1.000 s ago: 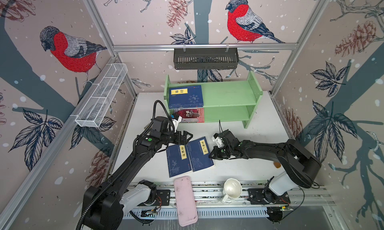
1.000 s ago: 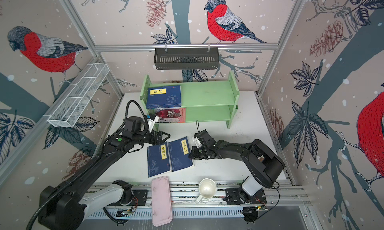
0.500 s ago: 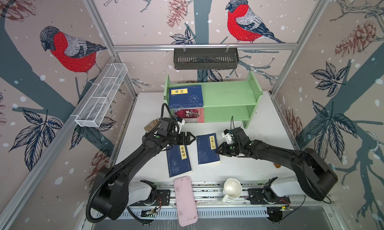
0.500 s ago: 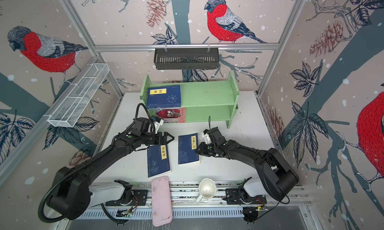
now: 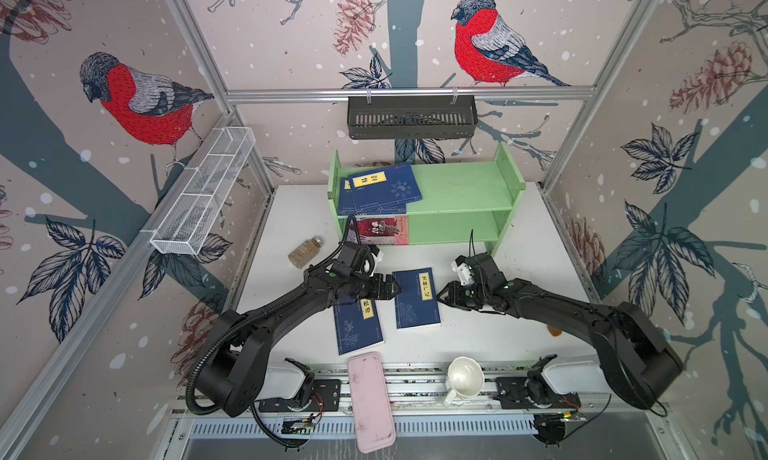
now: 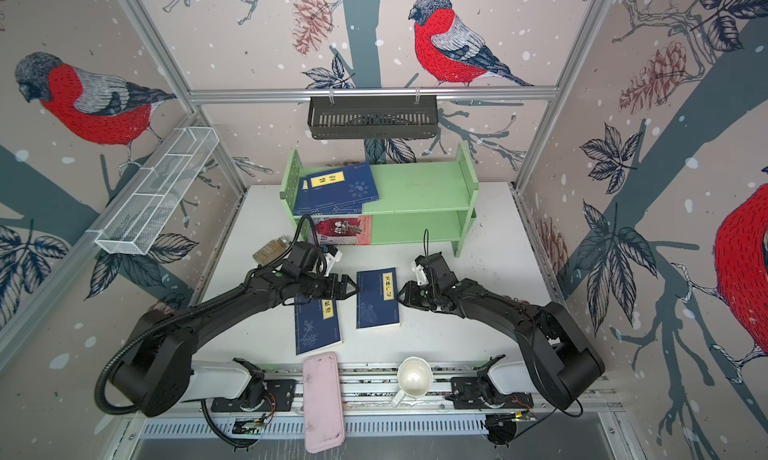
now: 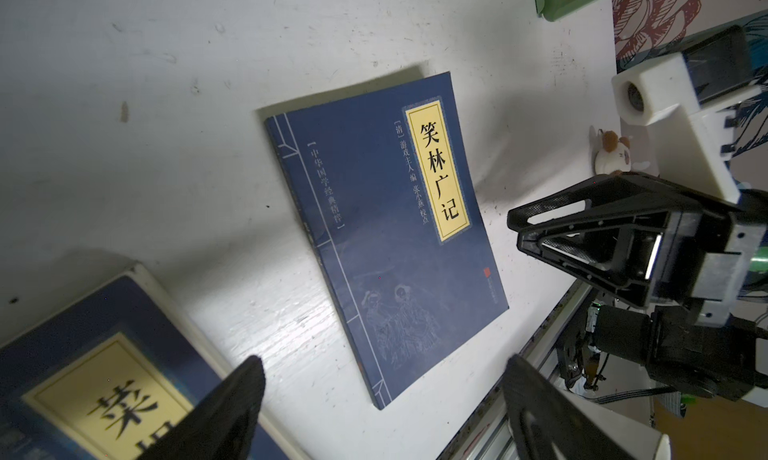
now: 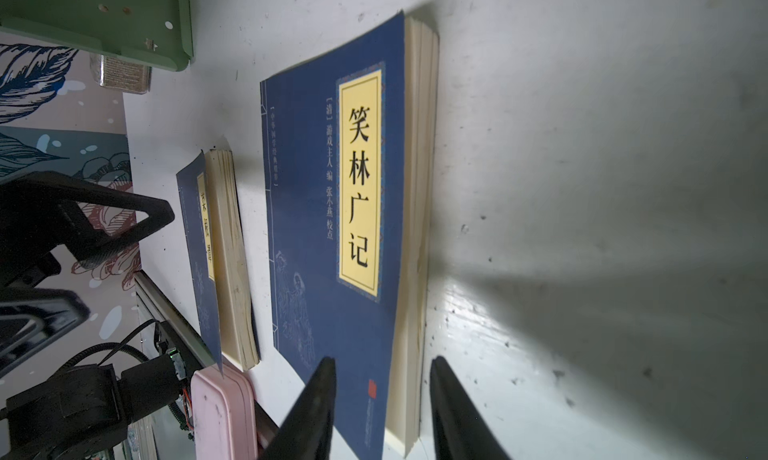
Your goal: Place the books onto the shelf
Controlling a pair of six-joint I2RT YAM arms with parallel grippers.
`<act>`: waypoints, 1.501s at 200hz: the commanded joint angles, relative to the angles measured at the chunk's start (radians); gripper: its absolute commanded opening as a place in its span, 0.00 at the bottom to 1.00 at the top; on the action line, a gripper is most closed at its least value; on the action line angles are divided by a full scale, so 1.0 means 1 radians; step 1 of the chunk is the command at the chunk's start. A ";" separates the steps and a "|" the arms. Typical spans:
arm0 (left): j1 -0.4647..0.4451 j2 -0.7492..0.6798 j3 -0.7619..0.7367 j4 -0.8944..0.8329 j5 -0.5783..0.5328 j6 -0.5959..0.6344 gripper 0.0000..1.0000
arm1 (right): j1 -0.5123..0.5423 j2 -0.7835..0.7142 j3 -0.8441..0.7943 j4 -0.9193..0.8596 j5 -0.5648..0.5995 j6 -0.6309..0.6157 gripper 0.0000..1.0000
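Right now my left pincer (image 5: 396,288) gapes wide, grasping nothing, just left of a navy book (image 5: 415,308) flat on the tabletop (image 5: 478,341). My right pincer (image 5: 443,298) stands released at its other edge. A second navy book (image 5: 357,329) lies alongside; two navy books (image 5: 382,185) and the red book (image 5: 384,231) sit on the shelf (image 5: 457,188)

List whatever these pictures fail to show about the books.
- Lower book on the top tier of the shelf: title label mostly covered by the upper book, in both top views.
- Book nearest the pink case: far end hidden under the left gripper in both top views, cut by the frame edge in the left wrist view. The pink case itself shows fully.
- Red-and-grey book: rear part hidden beneath the top tier.
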 commanded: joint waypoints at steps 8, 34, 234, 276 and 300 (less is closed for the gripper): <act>0.001 -0.088 -0.027 0.008 -0.047 -0.023 0.90 | -0.007 -0.005 0.018 0.013 0.005 -0.025 0.39; 0.003 -0.120 -0.036 -0.005 -0.073 -0.020 0.91 | -0.013 0.014 0.045 0.003 -0.004 -0.041 0.39; 0.080 -0.273 -0.215 0.116 0.086 -0.123 0.91 | 0.066 -0.237 0.440 -0.321 0.137 -0.184 0.43; 0.098 -0.253 -0.207 0.153 0.115 -0.111 0.90 | 0.067 -0.311 0.392 -0.265 0.148 -0.166 0.44; 0.102 -0.270 -0.133 0.072 0.120 -0.071 0.90 | 0.055 -0.269 0.507 -0.267 0.179 -0.209 0.47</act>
